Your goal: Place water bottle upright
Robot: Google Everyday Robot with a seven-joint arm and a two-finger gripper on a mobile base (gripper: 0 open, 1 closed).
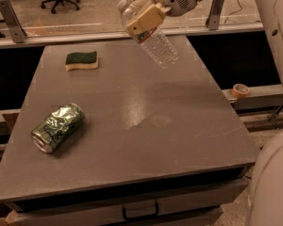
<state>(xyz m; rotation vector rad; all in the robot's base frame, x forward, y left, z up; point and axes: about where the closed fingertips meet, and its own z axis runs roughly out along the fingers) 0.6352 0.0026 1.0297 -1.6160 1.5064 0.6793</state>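
The water bottle [159, 47] is a clear ribbed plastic bottle with a white cap. It hangs tilted in the air above the far right part of the grey table [132, 121], cap up and to the left, base down and to the right. My gripper [142, 17] is shut on the bottle near its neck, with tan pads [145, 20] pressed on it. The white arm reaches in from the upper right.
A crushed green can [57, 127] lies on its side at the table's left front. A green and yellow sponge [81, 60] sits at the far left. A roll of tape [240, 90] rests on a ledge to the right. A rail runs behind the table.
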